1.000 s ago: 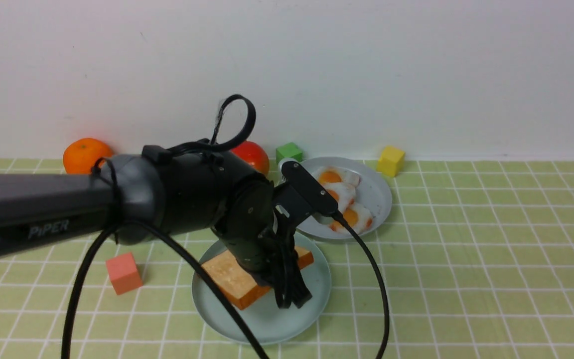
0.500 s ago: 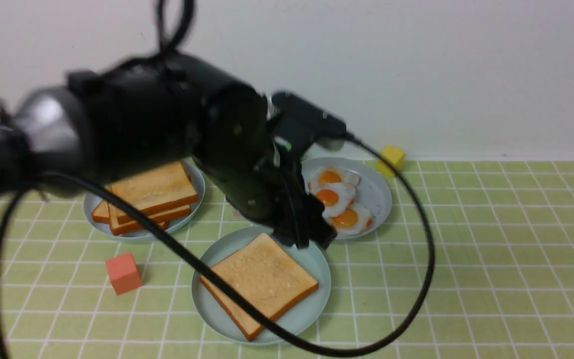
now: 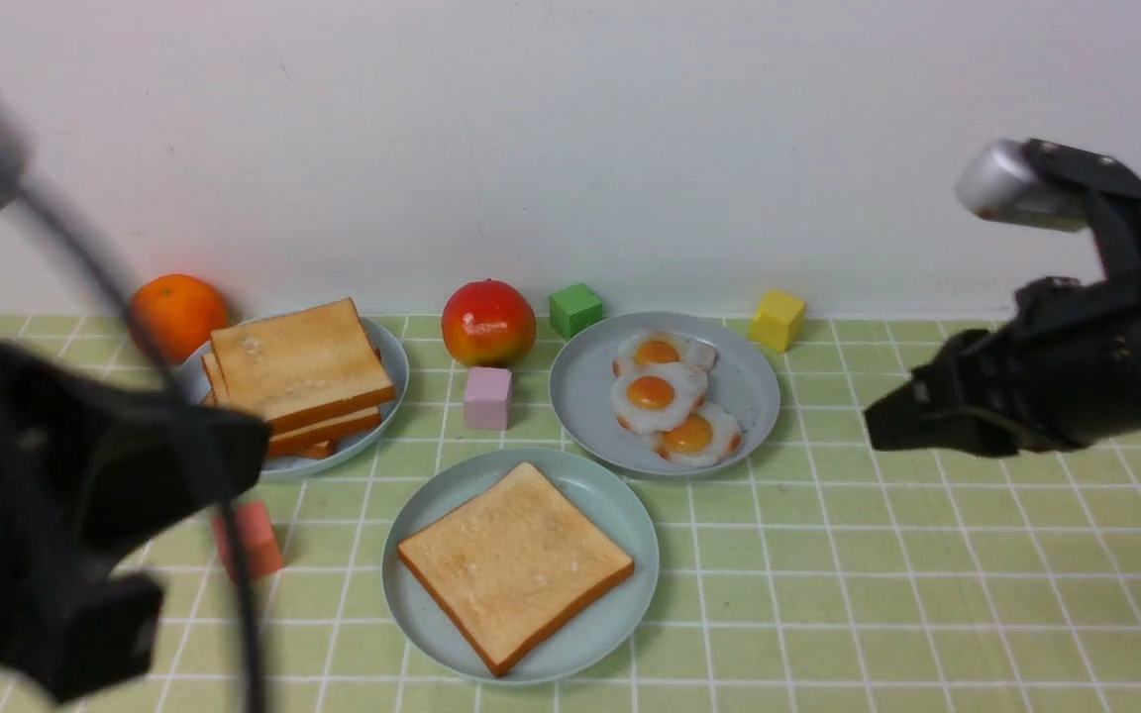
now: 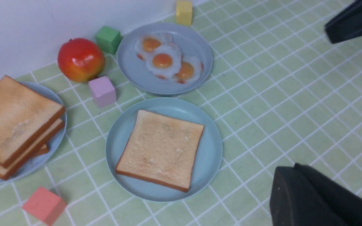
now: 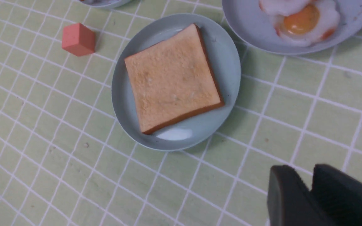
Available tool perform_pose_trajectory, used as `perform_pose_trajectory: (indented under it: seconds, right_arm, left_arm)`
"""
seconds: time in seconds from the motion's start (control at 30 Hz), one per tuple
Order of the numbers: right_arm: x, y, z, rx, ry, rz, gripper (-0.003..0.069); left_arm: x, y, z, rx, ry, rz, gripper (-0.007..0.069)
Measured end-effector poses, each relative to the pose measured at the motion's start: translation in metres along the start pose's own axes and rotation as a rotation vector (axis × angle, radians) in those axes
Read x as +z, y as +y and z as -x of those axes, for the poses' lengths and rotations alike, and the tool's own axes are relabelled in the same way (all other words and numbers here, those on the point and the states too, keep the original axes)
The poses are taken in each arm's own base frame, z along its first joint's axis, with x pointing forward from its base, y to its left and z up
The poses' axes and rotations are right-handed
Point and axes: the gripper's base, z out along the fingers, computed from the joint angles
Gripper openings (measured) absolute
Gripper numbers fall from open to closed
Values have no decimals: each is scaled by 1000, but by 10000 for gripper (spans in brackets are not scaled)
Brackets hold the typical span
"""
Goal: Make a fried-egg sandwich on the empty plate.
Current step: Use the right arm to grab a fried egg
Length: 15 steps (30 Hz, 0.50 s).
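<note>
The mint-teal plate (image 3: 630, 584) sits at the front centre and holds one square toast slice (image 3: 516, 560) lying flat, with no egg on it. Three fried eggs (image 3: 668, 404) lie on a grey plate (image 3: 744, 371) behind it to the right. My left gripper (image 4: 289, 171) is shut and empty, off to the side of the teal plate (image 4: 214, 150). In the front view my left arm (image 3: 65, 495) is a blurred dark mass at the left. My right gripper (image 3: 873, 428) is partly open and empty in the air, right of the egg plate. It also shows in the right wrist view (image 5: 306, 172).
A stack of toast slices (image 3: 298, 371) lies on a grey plate (image 3: 387, 361) at the back left. An orange (image 3: 174, 312), an apple (image 3: 488, 322) and green (image 3: 574, 309), yellow (image 3: 777, 319), pink (image 3: 487, 397) and red (image 3: 256, 540) cubes stand around the plates.
My left arm has let go of the toast on the teal plate, lifted, and swung back to the front left. My right arm has come into view from the right.
</note>
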Motion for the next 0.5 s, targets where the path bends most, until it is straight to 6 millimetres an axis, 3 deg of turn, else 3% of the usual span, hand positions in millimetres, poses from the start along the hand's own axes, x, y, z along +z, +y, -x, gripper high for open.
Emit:
perform_pose_trajectory:
  seconds: [0.1,0.23,0.33,0.43,0.5]
  right_arm:
    - [32,5,16,-12,49,34,108]
    - [74,-5,39,81,98,40,123]
    - [103,-24,61,153,114,33,174]
    - [120,-36,67,183,127,23,208]
    - [136,-52,77,222,124,-7,268]
  left_arm:
    - [-10,7,-42,-62,-120,-33,-13]
    - [-9,11,-71,-89,-209,-62,-13]
    - [-6,12,-78,-86,-261,-77,-13]
    - [-6,11,-76,-85,-289,-85,-13]
    - [-7,11,-74,-83,-323,-94,-13]
